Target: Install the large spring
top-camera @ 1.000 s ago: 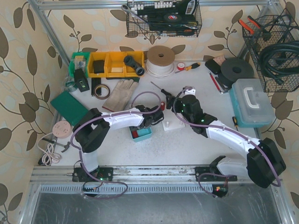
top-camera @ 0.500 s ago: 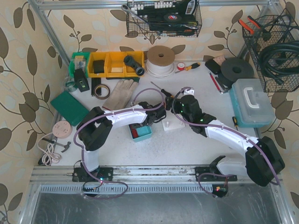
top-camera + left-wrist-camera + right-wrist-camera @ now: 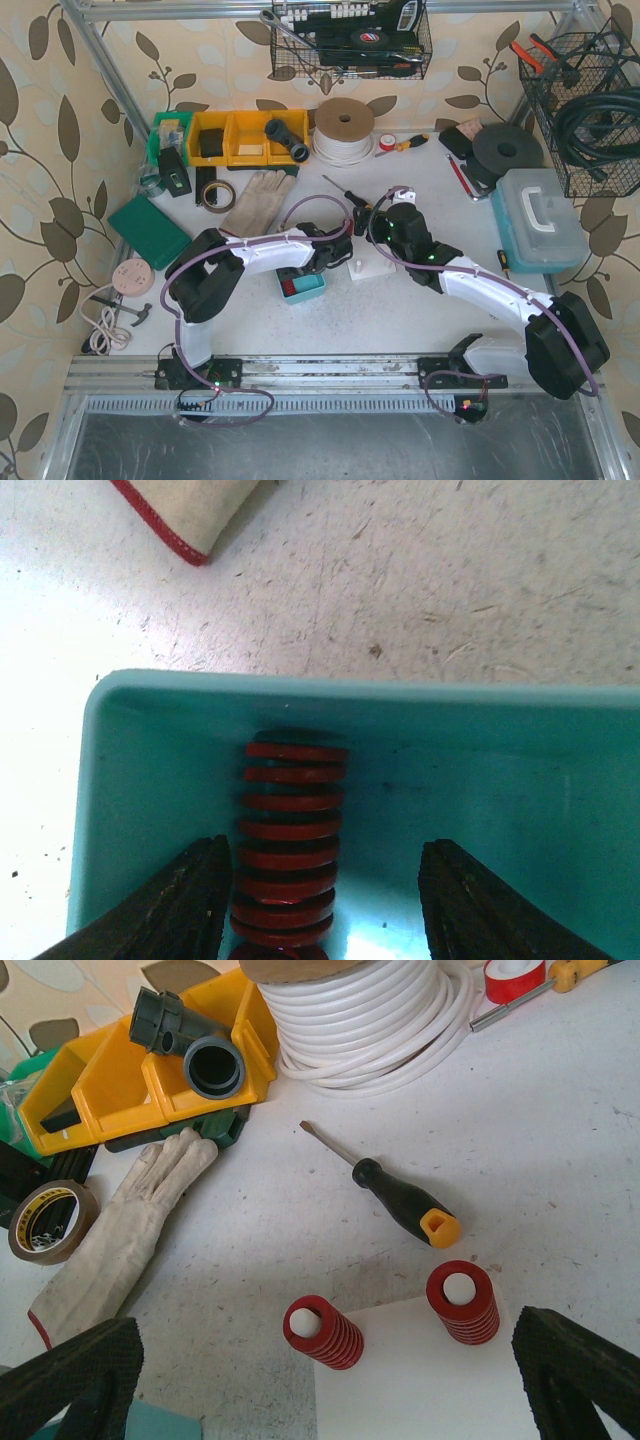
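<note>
Left jaws open, spring (image 3: 290, 840) btwn them, in teal bin (image 3: 400, 702).

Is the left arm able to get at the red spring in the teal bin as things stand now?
Probably yes. The left gripper hangs open over the teal bin, with one finger on each side of the red spring. Nothing else lies between them, so the way looks free.

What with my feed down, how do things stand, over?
Left gripper open, straddling red spring in teal bin. Right gripper open over white block, two springs on its pegs. Nothing blocking the spring.
</note>
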